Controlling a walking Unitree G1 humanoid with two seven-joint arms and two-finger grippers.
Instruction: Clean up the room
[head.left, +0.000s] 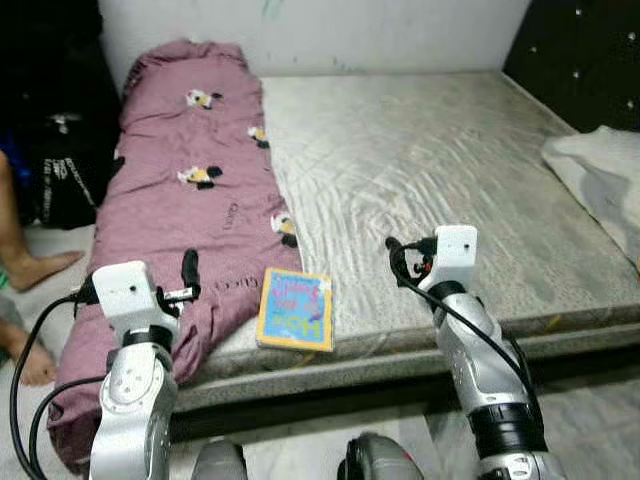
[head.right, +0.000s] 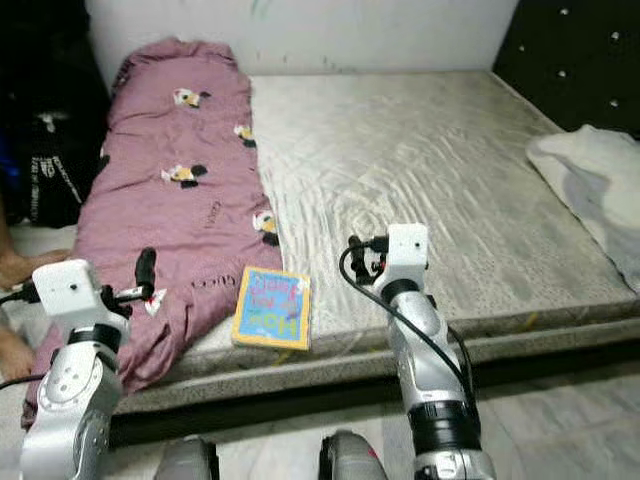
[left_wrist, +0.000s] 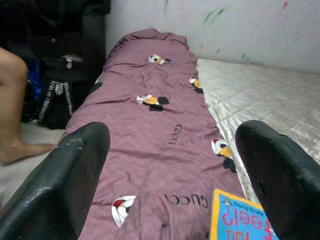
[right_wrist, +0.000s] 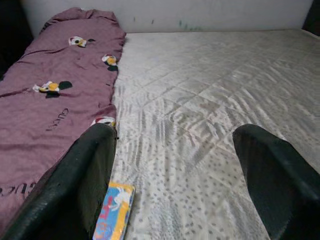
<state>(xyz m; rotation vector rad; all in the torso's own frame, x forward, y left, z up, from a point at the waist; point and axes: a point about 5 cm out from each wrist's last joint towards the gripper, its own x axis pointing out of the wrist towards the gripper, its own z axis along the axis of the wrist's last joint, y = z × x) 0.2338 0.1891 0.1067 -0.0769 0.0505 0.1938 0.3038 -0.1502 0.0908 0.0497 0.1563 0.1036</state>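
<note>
A thin yellow and blue children's book (head.left: 295, 310) lies flat at the near edge of the grey mattress (head.left: 450, 170), beside a long mauve blanket (head.left: 190, 190) printed with small cartoon figures. My left gripper (left_wrist: 172, 145) hovers open over the blanket's near end, with the book just to its right. My right gripper (right_wrist: 175, 135) stands open over the mattress edge, the book (right_wrist: 114, 212) low to its left. Neither gripper holds anything.
A white cloth (head.left: 600, 170) is bunched at the bed's right side under a dark tufted headboard (head.left: 585, 50). A person's bare leg and foot (head.left: 30, 265) rest on the floor at the left, next to a black bag (head.left: 65, 170).
</note>
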